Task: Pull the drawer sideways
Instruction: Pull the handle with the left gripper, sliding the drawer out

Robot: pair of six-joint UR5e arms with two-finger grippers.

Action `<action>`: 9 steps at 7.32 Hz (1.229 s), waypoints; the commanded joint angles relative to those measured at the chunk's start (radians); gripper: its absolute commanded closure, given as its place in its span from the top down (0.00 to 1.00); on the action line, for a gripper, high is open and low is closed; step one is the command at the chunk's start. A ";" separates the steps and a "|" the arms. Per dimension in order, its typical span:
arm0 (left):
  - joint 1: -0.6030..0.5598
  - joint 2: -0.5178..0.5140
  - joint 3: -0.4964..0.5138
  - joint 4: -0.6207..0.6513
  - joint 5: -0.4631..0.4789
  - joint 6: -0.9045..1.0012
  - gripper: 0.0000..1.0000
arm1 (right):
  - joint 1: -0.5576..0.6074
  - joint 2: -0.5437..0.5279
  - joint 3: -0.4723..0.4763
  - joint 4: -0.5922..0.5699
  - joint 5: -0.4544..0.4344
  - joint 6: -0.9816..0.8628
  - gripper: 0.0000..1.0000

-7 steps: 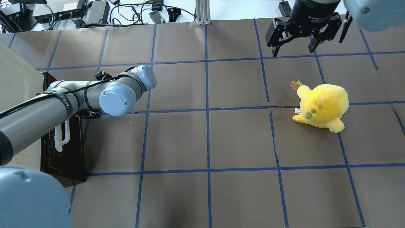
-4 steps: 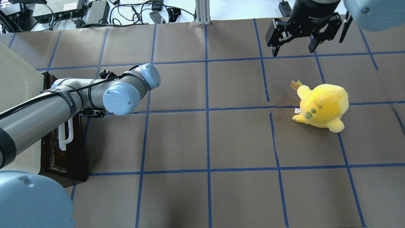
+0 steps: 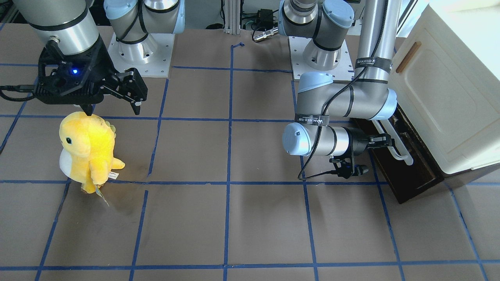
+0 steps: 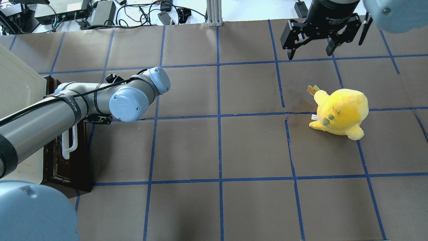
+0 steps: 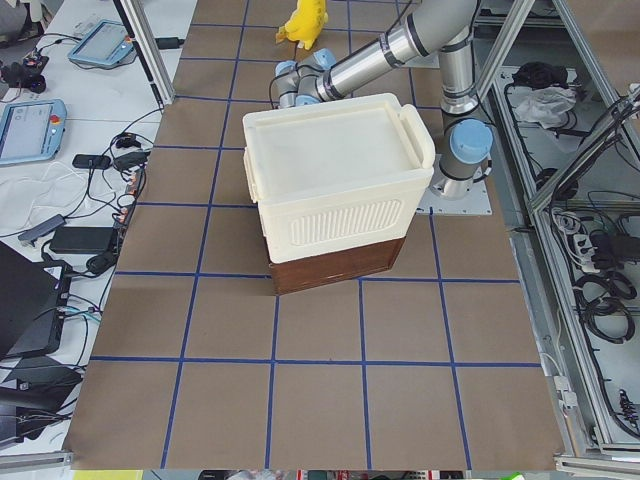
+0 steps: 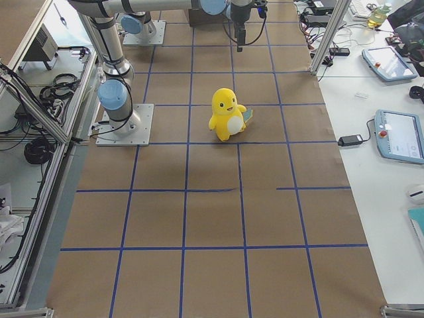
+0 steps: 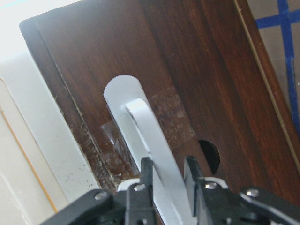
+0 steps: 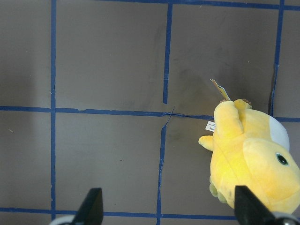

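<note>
At the overhead frame's left edge, the drawer (image 4: 72,167) has edged out from the cream cabinet (image 4: 16,83), left gripper (image 7: 168,164) pinched on its white bar handle (image 7: 154,136), so opening has begun; right gripper (image 4: 310,54) idles wide open.

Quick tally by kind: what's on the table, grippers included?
Drawer: 1, dark brown drawer with a white handle
Cabinet: 1, cream cabinet over the drawer
Plush toy: 1, yellow plush toy
Grippers: 2, left gripper clamped on the handle, right gripper open and empty
Total: 5
</note>
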 commanded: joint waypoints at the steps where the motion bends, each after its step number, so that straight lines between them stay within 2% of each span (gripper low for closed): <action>1: -0.001 -0.002 0.001 0.000 -0.001 0.001 0.19 | 0.000 0.000 0.000 0.000 0.000 0.000 1.00; 9: -0.075 -0.009 0.049 0.006 -0.032 0.003 0.19 | 0.000 0.000 0.000 0.000 0.000 0.000 1.00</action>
